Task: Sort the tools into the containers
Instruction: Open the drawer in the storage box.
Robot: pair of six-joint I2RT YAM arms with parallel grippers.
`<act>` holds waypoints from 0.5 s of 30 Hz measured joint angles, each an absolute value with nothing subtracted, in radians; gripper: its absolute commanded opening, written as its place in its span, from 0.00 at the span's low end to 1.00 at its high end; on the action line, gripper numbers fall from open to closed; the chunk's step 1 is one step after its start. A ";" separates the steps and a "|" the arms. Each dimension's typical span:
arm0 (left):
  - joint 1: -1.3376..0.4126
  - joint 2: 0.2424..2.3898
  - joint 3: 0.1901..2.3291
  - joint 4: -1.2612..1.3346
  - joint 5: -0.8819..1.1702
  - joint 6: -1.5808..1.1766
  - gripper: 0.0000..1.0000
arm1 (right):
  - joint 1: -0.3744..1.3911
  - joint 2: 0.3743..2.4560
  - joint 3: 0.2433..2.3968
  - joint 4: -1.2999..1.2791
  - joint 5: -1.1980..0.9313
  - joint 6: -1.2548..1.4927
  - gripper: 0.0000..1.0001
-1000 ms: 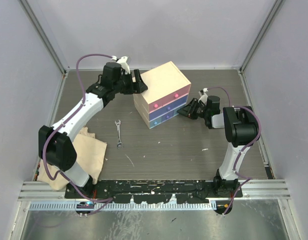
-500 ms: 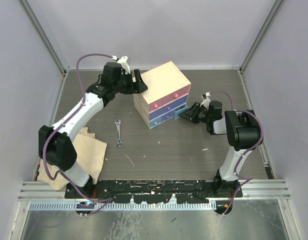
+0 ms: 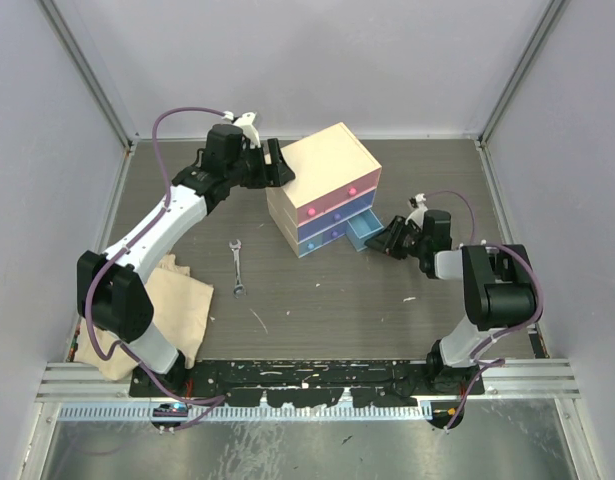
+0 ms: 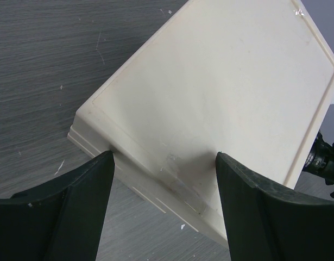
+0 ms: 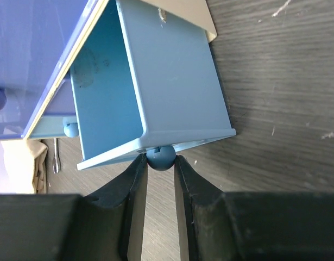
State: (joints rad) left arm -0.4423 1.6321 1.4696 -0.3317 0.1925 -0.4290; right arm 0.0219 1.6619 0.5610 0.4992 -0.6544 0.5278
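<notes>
The right gripper's [image 5: 160,169] jaws pinch the knob [image 5: 160,157] of the drawn-out, empty blue drawer [image 5: 172,81], the left gripper's [image 4: 164,182] jaws are spread at the chest's [image 4: 221,92] edge, and the wrench [image 3: 237,266] lies unsorted.

Cream chest [image 3: 327,160], blue drawer [image 5: 172,81], silver wrench [image 3: 237,266]

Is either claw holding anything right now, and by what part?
The right claw pinches the blue drawer by its round knob. The left claw stands open beside the cream chest, clamping nothing.
</notes>
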 measured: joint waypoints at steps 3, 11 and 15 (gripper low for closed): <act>-0.443 1.632 1.470 -0.332 0.191 -0.429 0.74 | 0.020 1.626 0.538 0.473 -0.640 0.520 0.08; -0.443 1.632 1.470 -0.332 0.190 -0.429 0.74 | 0.004 1.494 0.462 0.366 -0.607 0.499 0.08; -0.443 1.632 1.470 -0.332 0.190 -0.429 0.74 | -0.004 1.463 0.451 0.320 -0.605 0.495 0.08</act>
